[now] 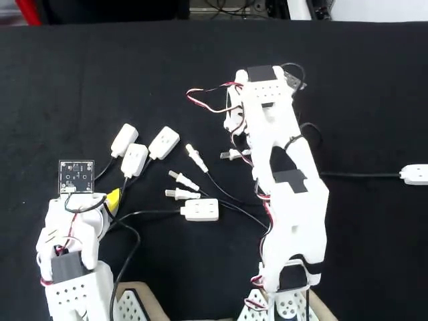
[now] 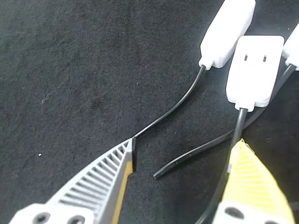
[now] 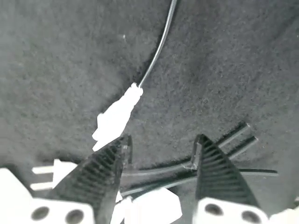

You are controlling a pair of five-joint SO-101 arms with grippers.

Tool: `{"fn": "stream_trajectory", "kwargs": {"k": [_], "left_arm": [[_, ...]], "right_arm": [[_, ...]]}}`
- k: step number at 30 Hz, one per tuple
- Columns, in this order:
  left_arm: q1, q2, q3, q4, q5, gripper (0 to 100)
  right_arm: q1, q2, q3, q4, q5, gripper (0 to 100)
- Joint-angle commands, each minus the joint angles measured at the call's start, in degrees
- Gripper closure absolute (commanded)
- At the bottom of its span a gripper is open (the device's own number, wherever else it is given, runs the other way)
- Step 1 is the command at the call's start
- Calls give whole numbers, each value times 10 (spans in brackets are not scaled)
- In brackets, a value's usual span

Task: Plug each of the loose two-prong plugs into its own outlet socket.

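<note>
A black cloth worktop [image 1: 80,73] runs back to a far edge with room clutter behind it. Near the left arm [image 1: 70,254], three white sockets [image 1: 135,160] lie close together. A fourth socket [image 1: 200,209] sits nearer the middle and a fifth socket [image 1: 416,174] lies at the right border of the high view. Three loose plugs [image 1: 183,180] rest on the cloth between the cluster and the right arm [image 1: 287,194], prongs towards the sockets but apart from them. The high view also shows bare cloth far left and between the right arm and the fifth socket. The left wrist view adds what the high view cannot: the slotted socket face [image 2: 254,70] with both slots uncovered, a neighbouring socket body [image 2: 227,30] just beside it, and a thin black cable [image 2: 177,107] curving down to the grey finger [image 2: 107,172]. The left jaws stand apart, gripping nothing, with a cable passing beside the yellow finger [image 2: 252,182]. In the right wrist view the right jaws are only part open and hold nothing. A white plug [image 3: 117,116] lies on the cloth just beyond one dark finger [image 3: 100,172], and black cable ends [image 3: 233,135] cross by the other.
</note>
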Motion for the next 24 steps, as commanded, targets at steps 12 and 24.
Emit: {"fn": "stream_trajectory", "kwargs": {"k": [12,24], "left_arm": [[-1,0,10,-7,-4,683],[-1,0,10,-7,-4,683]], "right_arm": [[-34,66,6,-109,-57,780],[-33,73,6,-112,-32,936]]}}
